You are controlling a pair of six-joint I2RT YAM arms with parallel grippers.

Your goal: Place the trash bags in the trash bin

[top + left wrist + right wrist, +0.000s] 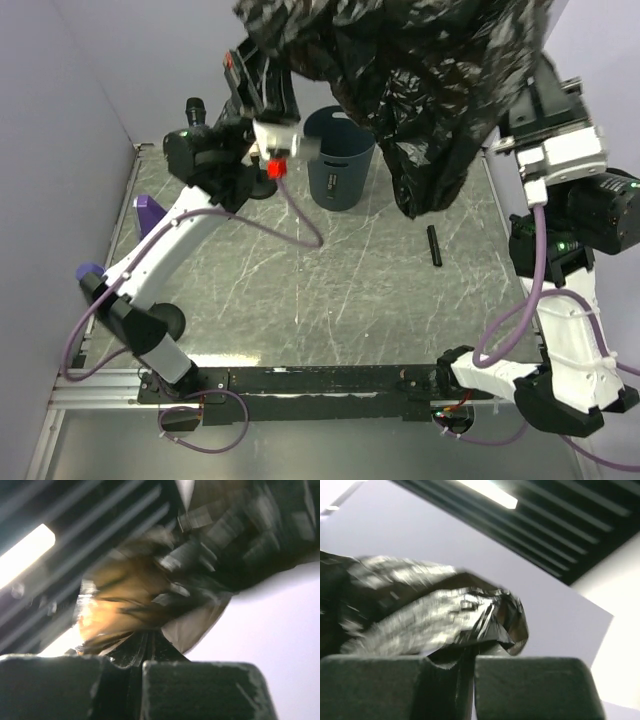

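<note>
A large crinkled black trash bag (pixel 420 80) hangs high above the table, stretched between my two arms, with its lower tip dangling to the right of the trash bin (pixel 338 165). The bin is round, dark blue-grey and upright at the back centre of the table. In the left wrist view my left gripper (pixel 141 662) is shut on a fold of the bag (pixel 150 595). My right gripper (pixel 472 657) is likewise shut on bag film (pixel 435 615). From above, the bag hides both sets of fingertips and part of the bin's rim.
A small black stick-like object (pixel 434 245) lies on the table right of the bin. A purple item (pixel 150 212) sits at the left edge beside a wall. A black round base (pixel 168 322) stands near the left arm. The metal rail (pixel 330 380) runs along the near edge.
</note>
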